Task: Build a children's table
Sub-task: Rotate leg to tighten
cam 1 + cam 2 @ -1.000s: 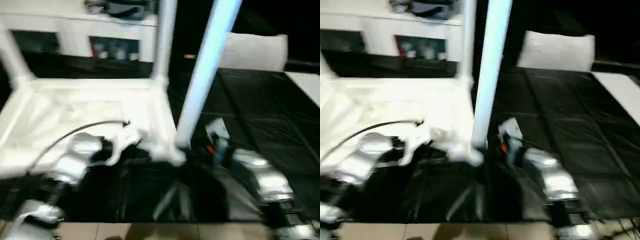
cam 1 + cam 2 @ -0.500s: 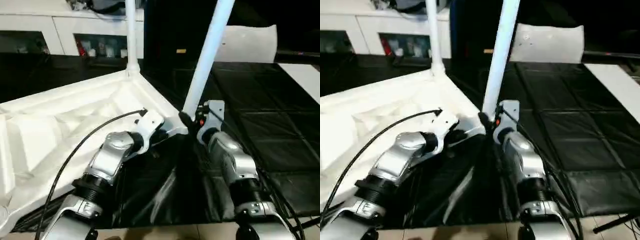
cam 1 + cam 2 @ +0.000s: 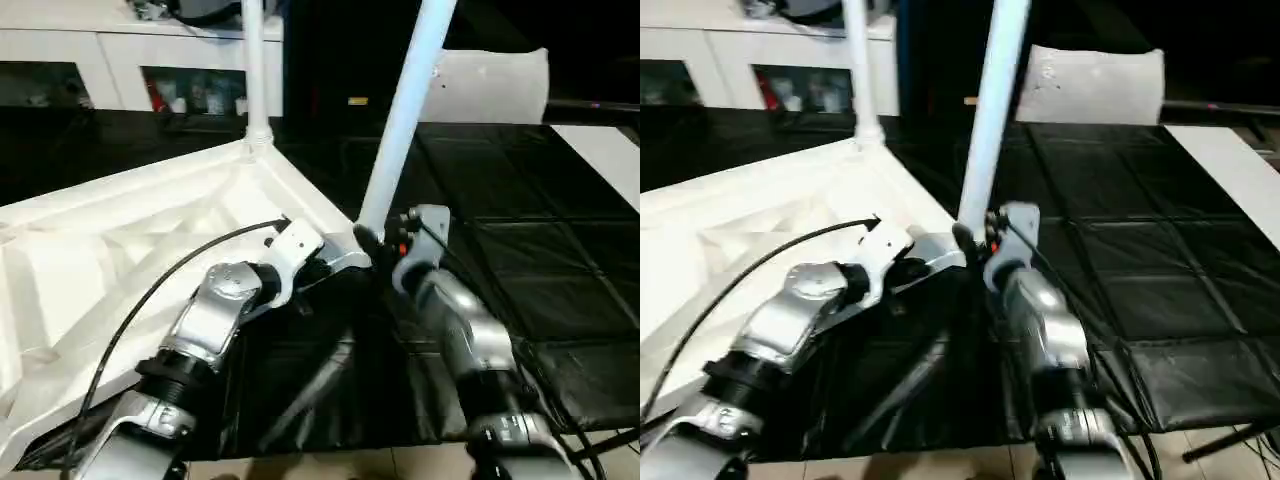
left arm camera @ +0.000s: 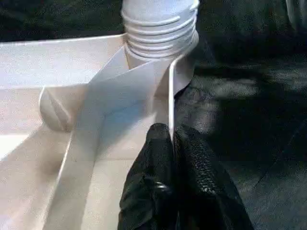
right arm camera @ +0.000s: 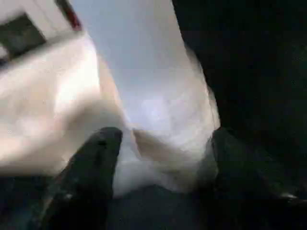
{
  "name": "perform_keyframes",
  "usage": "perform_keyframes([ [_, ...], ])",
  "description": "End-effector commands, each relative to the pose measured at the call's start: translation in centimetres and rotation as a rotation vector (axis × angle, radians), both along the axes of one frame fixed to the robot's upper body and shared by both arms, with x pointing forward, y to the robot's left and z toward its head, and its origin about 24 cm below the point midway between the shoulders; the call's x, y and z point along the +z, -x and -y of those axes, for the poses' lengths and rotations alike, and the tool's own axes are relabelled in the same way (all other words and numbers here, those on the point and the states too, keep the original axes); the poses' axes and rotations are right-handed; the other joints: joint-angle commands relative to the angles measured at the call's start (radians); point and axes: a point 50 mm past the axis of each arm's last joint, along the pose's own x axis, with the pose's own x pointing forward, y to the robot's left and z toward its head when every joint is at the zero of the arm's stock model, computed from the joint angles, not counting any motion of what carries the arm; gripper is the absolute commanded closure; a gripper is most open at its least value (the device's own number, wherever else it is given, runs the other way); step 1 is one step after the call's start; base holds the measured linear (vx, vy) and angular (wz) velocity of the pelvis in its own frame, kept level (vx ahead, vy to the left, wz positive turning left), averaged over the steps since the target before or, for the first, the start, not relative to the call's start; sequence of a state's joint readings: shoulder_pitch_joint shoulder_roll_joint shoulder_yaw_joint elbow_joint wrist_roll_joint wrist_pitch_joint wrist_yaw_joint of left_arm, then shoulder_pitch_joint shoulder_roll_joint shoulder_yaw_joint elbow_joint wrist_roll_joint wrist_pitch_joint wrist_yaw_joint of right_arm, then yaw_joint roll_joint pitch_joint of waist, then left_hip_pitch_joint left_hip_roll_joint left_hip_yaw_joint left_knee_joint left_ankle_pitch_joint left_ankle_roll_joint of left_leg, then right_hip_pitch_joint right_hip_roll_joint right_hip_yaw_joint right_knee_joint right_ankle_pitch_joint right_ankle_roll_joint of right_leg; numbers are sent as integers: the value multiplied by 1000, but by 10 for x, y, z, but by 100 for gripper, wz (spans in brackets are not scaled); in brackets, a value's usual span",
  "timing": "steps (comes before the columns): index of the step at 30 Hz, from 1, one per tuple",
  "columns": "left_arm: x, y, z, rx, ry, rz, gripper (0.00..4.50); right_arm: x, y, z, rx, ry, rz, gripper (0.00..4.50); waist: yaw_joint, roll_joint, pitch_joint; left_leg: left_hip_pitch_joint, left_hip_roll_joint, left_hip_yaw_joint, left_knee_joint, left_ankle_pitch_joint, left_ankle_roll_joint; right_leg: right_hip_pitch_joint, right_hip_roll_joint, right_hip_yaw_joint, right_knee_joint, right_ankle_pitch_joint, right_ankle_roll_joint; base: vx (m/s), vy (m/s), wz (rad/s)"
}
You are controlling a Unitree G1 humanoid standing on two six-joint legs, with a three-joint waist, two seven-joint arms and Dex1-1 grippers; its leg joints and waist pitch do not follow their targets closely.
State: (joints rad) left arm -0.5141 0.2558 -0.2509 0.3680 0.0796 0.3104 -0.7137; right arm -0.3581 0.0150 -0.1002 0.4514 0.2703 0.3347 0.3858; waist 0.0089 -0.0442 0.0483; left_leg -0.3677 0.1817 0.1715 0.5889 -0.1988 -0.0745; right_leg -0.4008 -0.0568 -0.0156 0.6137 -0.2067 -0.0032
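The children's table lies upside down: its white ribbed tabletop (image 3: 120, 260) fills the left of the black mat. One white leg (image 3: 252, 60) stands upright in the far corner socket. A second leg (image 3: 400, 120) rises, slightly tilted, from the near right corner; its threaded end (image 4: 158, 24) sits in that socket. My left gripper (image 4: 171, 132) is shut on the tabletop's thin rim just beside this corner. My right gripper (image 5: 165, 136) is open, one black finger (image 5: 98, 158) on each side of the second leg's base.
A white pillow-like block (image 3: 490, 85) lies at the back right, and a flat white strip (image 3: 605, 150) at the far right. White shelving (image 3: 120, 50) runs along the back left. The black mat (image 3: 540, 260) ends near my forearms, with pale floor below.
The head camera has swung and steadied, so the whole scene has shifted. My right forearm has shifted a little at the leg's base. My left gripper keeps its hold on the rim.
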Motion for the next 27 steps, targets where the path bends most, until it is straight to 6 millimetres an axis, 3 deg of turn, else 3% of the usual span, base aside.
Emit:
perform_keyframes([
  [1, 6, 3, -5, -79, -13, 45, 450, 14, 1, 8, 52, -11, 66, 86, 10, 9, -65, 3, 41, -10, -65, -60, 57, 60, -67, 35, -54, 66, -234, 0, 0, 0],
  [2, 6, 5, -8, -103, -20, 39, 450, 17, 4, 12, 71, -12, 84, 63, 7, 7, -64, 2, 40, -10, -64, -49, 66, 60, -65, 34, -53, 81, -238, 0, 0, 0],
  [4, 5, 7, -15, -139, -39, 37, 450, 22, 9, 20, 108, -10, 114, 59, 8, 10, -61, 5, 42, -7, -64, -66, 80, 58, -67, 34, -54, 71, -245, 0, 0, 0],
  [10, 2, 12, -29, -227, -70, 7, 450, 32, 18, 39, 168, 9, 161, 10, 9, 9, -54, 10, 44, -5, -67, -125, 63, 50, -66, 34, -64, -40, -245, 0, 0, 0],
  [11, 2, 17, -35, -308, -70, -10, 450, 38, 21, 47, 211, 42, 192, 4, 12, 10, -54, 11, 44, -6, -68, -136, 53, 49, -67, 34, -67, -72, -235, 0, 0, 0],
  [14, 5, 20, -44, -378, -50, -46, 450, 45, 26, 52, 321, 117, 223, 4, 20, 9, -55, 14, 44, -4, -66, -118, 49, 48, -64, 35, -61, -39, -232, 0, 0, 0],
  [18, 6, 17, -51, -346, -67, -50, 450, 48, 28, 52, 367, 147, 238, 4, 26, 9, -55, 15, 44, -2, -65, -117, 54, 47, -66, 36, -59, -23, -237, 0, 0, 0],
  [20, 7, 13, -55, -275, -47, -68, 450, 51, 27, 51, 375, 156, 257, 4, 28, 3, -55, 13, 45, -3, -65, -123, 47, 49, -68, 35, -59, -49, -236, 0, 0, 0],
  [22, 8, 11, -57, -231, -16, -82, 450, 53, 27, 49, 383, 157, 266, 4, 28, 5, -55, 13, 45, -3, -65, -120, 40, 48, -68, 35, -58, -59, -237, 0, 0, 0],
  [24, 8, 10, -57, -207, -6, -83, 450, 54, 30, 45, 430, 141, 264, 4, 28, 0, -54, 12, 44, -3, -65, -131, 40, 49, -68, 35, -62, -83, -232, 0, 0, 0],
  [25, 8, 10, -57, -203, -8, -84, 406, 54, 31, 44, 447, 139, 266, 0, 28, 3, -53, 12, 45, -4, -66, -138, 41, 48, -68, 35, -63, -96, -227, 0, 0, 0],
  [27, 5, 11, -56, -185, 6, -115, 395, 53, 34, 41, 480, 138, 265, 0, 28, 3, -52, 13, 44, -4, -66, -148, 39, 46, -68, 36, -65, -124, -218, 0, 0, 0],
])
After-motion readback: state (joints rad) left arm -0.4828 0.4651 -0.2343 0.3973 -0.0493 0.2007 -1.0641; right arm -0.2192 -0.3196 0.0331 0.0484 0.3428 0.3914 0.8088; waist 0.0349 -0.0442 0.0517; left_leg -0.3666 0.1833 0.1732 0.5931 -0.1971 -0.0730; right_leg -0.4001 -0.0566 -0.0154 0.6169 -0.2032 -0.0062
